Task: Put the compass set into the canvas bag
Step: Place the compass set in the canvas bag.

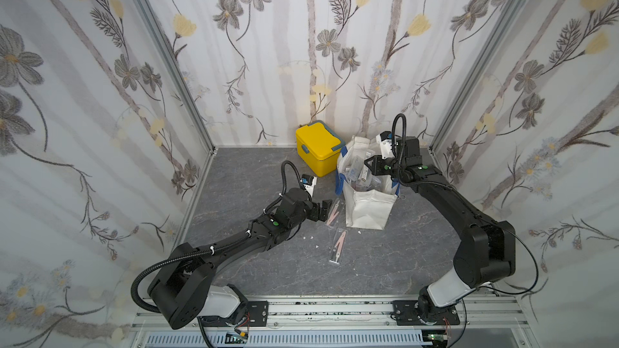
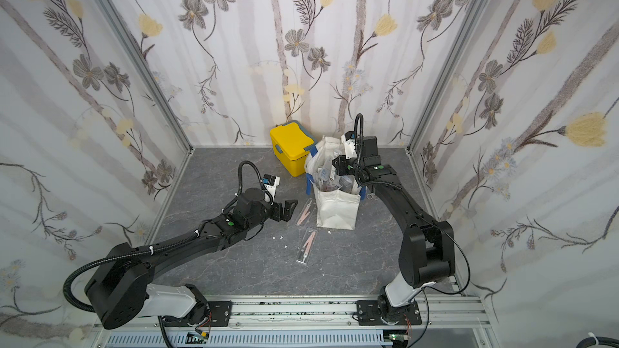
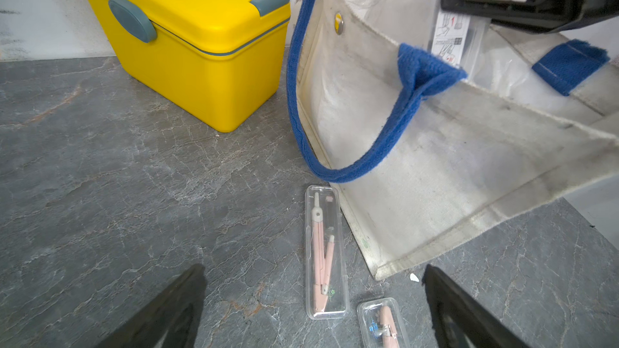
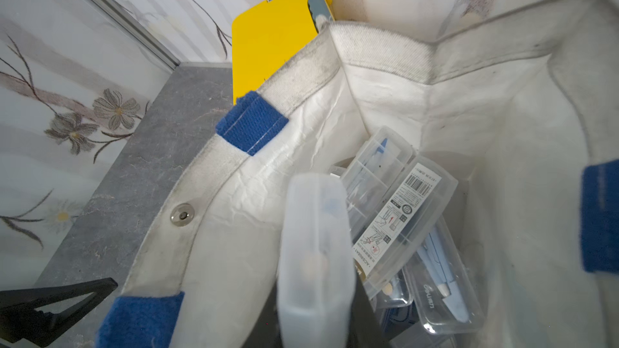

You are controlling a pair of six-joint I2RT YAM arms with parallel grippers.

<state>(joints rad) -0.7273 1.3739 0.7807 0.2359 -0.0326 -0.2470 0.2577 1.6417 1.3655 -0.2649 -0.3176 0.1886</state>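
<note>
1. In both top views, an off-white canvas bag [image 1: 368, 209] [image 2: 336, 210] with blue strap handles stands upright with its mouth open. It rests on the grey marbled tabletop [image 1: 251, 179], just beside a yellow lidded plastic box [image 1: 318, 153] at the back wall.
2. Same views: the first compass set [image 1: 336, 210], a pink compass in a clear flat plastic case, lies on the tabletop. It is just beside the bag, on the side facing the left arm. The second compass set [image 1: 339, 246], also pink and cased, lies nearer the arm bases, apart from the bag.
3. The left gripper [image 1: 325, 210] hovers well above the tabletop near the first compass set, jaws wide apart and holding nothing. The right gripper [image 1: 368, 166] is over the bag's mouth.
4. Left wrist view: the spread left fingers [image 3: 174, 309] appear on either side of the first compass set [image 3: 323, 256], not touching it. A blue handle [image 3: 294, 102] droops down the bag's wall to just above that set's far end.
5. Right wrist view: the right jaws are clamped on a frosted plastic case [image 4: 315, 256], held within the bag's rim [image 4: 294, 71]. Its contents are blurred. Below it, several cased compass sets [image 4: 402, 215] lie piled inside the bag.
</note>
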